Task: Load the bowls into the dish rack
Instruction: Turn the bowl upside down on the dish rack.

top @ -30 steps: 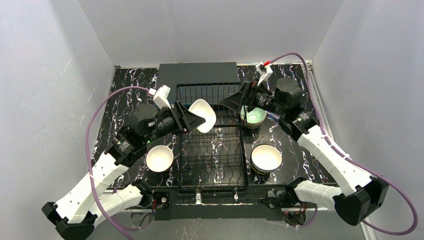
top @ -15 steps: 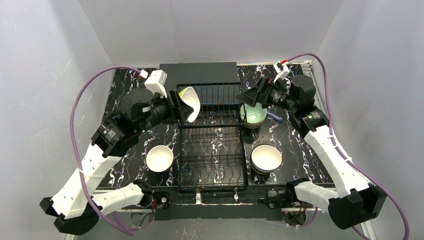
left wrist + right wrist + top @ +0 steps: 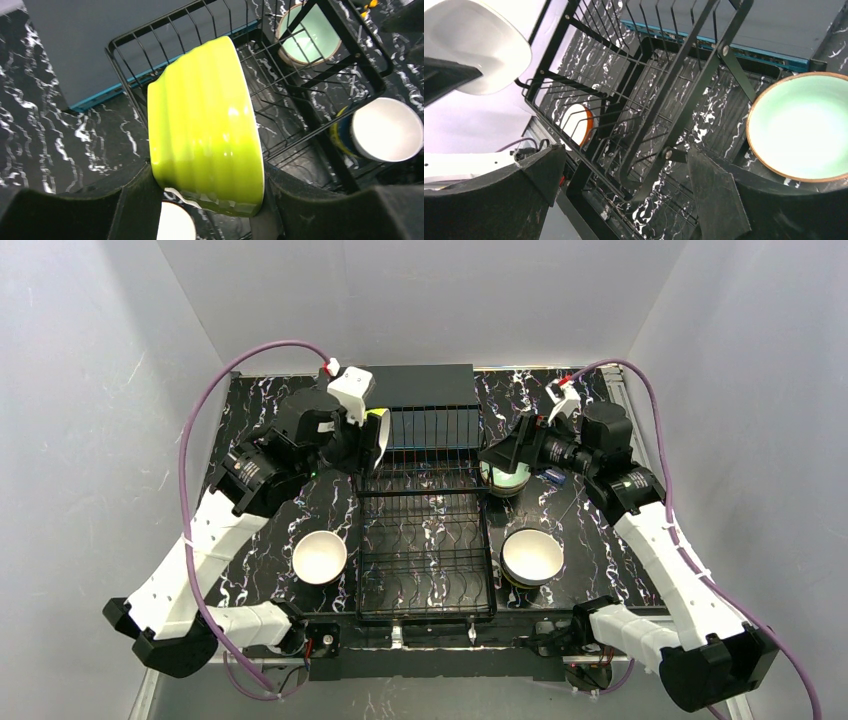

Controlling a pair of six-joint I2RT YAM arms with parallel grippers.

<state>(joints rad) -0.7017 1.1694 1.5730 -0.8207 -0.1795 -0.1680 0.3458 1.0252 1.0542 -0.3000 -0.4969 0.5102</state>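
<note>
The lime green ribbed bowl (image 3: 205, 125) hangs on edge above the far left corner of the black wire dish rack (image 3: 425, 540), over the raised back tier. The left gripper (image 3: 210, 200) is clamped across it, one finger on the ribbed outer wall and the other on the inner side.

In the top view its white mouth faces about 3 o'clock and its foot about 9 o'clock. A round bowl has no real long axis, so what counts is the rim, which stands near upright along the 12 to 6 o'clock line. That seems to match the run of the back tier's tines.

The step in hand looks like seating the bowl in a slot. It would go best lowered straight down with the rim kept parallel to the tines, so the lower edge slips between two wires and not onto a tip. The gripper should part only once the rack bears the weight, or the glossy bowl could roll.

The flat dark grey box (image 3: 395, 385) lies at 12 o'clock from the bowl. Between 3 and 4 o'clock, the mint bowl with a brown rim (image 3: 804, 132) sits on the black marbled tabletop (image 3: 585, 530) just beside the rack. The right gripper (image 3: 624, 185) hovers near it, jaws wide apart and empty.
</note>
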